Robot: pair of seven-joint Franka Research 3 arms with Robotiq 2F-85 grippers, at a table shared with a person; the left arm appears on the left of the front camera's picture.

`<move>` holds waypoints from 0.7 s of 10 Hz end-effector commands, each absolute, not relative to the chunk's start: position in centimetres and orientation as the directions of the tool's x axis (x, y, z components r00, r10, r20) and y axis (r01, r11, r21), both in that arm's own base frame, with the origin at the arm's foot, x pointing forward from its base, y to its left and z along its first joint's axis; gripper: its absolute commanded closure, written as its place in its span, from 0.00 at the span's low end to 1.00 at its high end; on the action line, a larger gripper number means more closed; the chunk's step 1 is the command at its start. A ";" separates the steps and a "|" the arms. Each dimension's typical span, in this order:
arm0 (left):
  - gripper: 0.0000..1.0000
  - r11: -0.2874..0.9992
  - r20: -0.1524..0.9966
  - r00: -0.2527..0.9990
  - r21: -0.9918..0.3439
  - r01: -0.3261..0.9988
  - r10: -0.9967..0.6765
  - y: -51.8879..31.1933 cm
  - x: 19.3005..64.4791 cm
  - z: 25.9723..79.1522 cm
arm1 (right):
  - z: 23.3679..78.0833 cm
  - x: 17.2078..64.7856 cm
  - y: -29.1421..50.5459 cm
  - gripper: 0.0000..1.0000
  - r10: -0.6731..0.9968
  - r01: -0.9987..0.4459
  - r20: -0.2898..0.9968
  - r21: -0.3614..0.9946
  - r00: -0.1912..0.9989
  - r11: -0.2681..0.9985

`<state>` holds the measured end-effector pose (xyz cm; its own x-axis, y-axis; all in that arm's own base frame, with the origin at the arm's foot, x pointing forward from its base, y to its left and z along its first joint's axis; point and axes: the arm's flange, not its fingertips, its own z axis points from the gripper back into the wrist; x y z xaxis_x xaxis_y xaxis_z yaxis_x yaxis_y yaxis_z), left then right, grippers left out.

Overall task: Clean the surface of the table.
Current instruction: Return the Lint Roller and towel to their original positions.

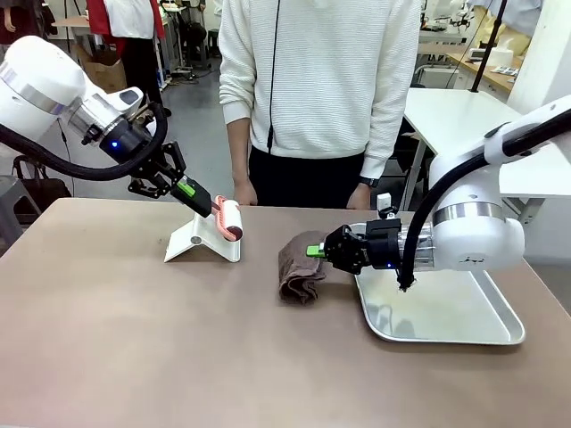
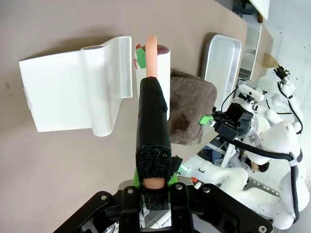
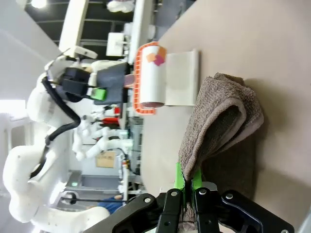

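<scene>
**Both grippers loaded, near table bare**

I see the table (image 1: 134, 357) bare across its near half (tray (image 1: 500, 337) at right edge). Left gripper (image 1: 198, 200) is clamped tight on the lint roller (image 1: 227, 218) handle above its white stand (image 1: 203, 241); right gripper (image 1: 314, 251) pinches the brown towel (image 1: 299, 267) mid-table.

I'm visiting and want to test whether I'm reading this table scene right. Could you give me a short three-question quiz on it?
1. True or false: the left gripper is shut on the lint roller.
2. What does the right gripper hold: A) silver tray, B) brown towel, C) white stand?
3. Fill in: the silver tray lies on the table at the robot's ____ side.

Key: 1 true. 2 B, the brown towel, not the white stand. 3 right.
</scene>
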<state>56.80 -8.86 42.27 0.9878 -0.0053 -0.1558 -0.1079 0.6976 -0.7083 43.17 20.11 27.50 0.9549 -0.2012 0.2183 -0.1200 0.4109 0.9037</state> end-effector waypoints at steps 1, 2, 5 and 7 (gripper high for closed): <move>0.80 0.713 -0.192 0.981 -0.687 -0.141 0.009 -9.2 57.5 42.6 | 28.3 43.8 20.4 0.94 -0.190 -0.152 0.270 0.866 0.944 0.476; 0.80 0.720 -0.194 0.981 -0.682 -0.131 -0.005 -9.3 57.8 42.2 | 28.3 43.7 20.2 0.94 -0.183 -0.159 0.273 0.868 0.945 0.471; 0.80 0.738 -0.192 0.980 -0.668 -0.099 -0.042 -9.5 58.1 41.2 | 28.2 43.7 19.9 0.94 -0.173 -0.173 0.283 0.866 0.943 0.470; 0.80 0.737 -0.193 0.980 -0.669 -0.099 -0.044 -9.8 58.2 40.8 | 28.3 43.8 19.9 0.94 -0.165 -0.177 0.280 0.869 0.945 0.462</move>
